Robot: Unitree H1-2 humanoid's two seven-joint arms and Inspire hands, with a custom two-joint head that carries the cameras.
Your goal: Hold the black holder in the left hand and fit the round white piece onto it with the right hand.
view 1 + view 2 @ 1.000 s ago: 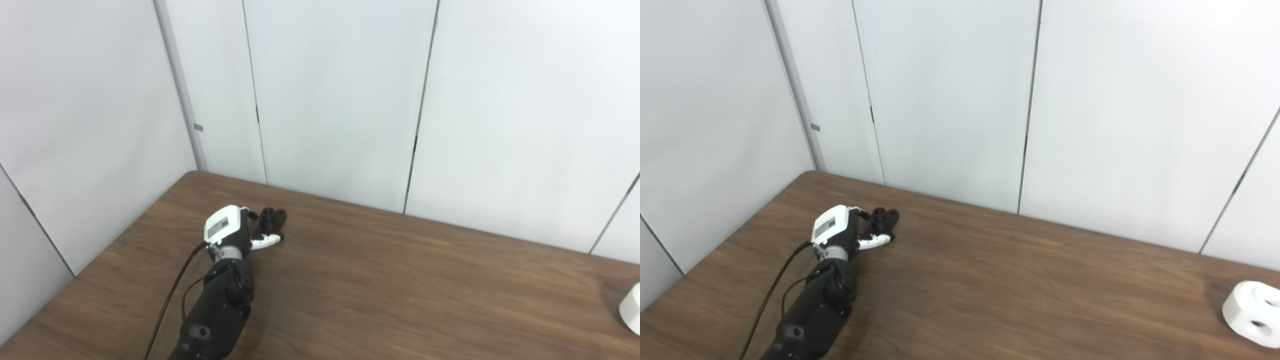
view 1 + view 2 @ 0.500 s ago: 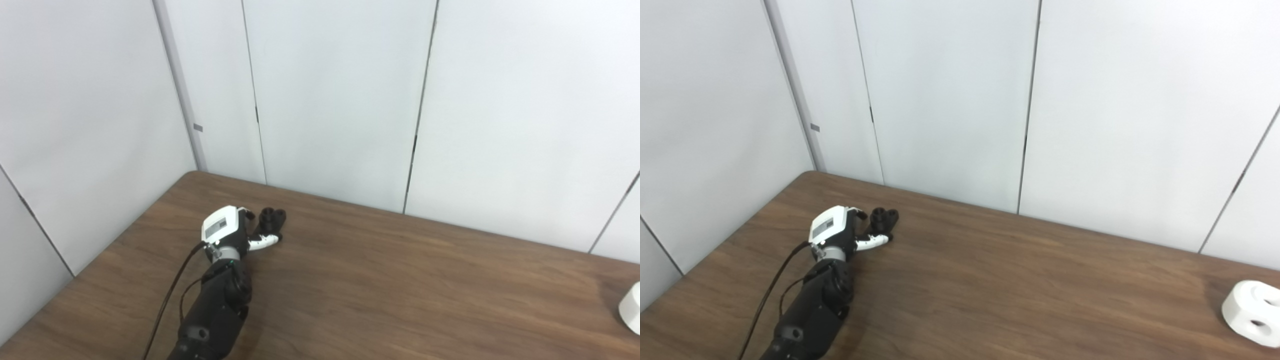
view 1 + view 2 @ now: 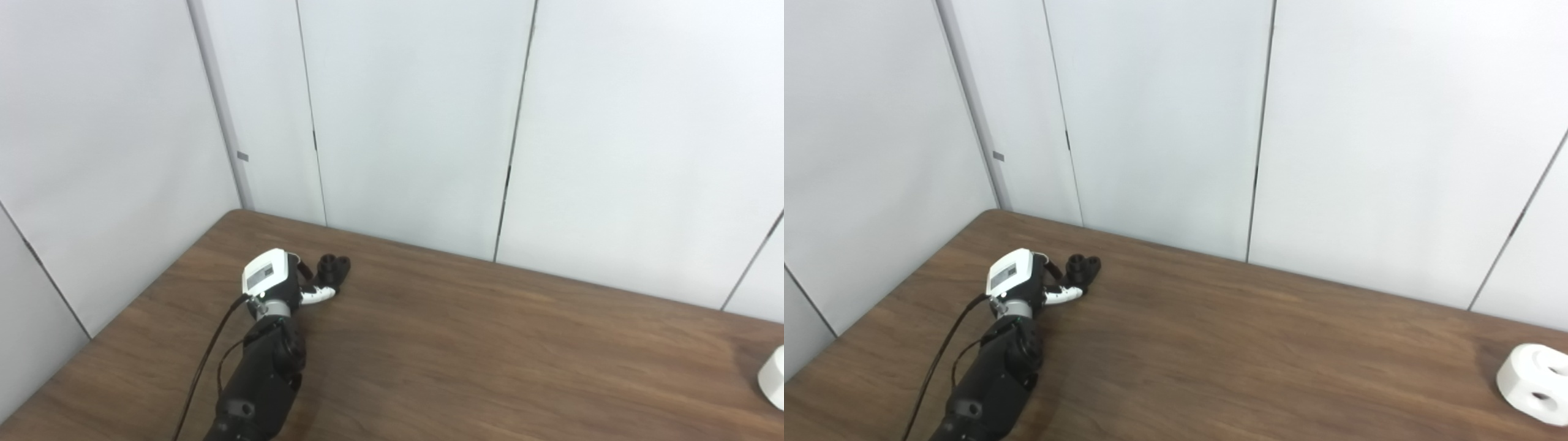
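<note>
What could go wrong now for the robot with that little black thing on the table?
The left hand is beside the black holder, and whether it has a grip cannot be told, so a nudge might push the holder away across the table. The round white piece lies far off near the table's right end, and no right hand is in view, so fitting may take a long reach.
</note>
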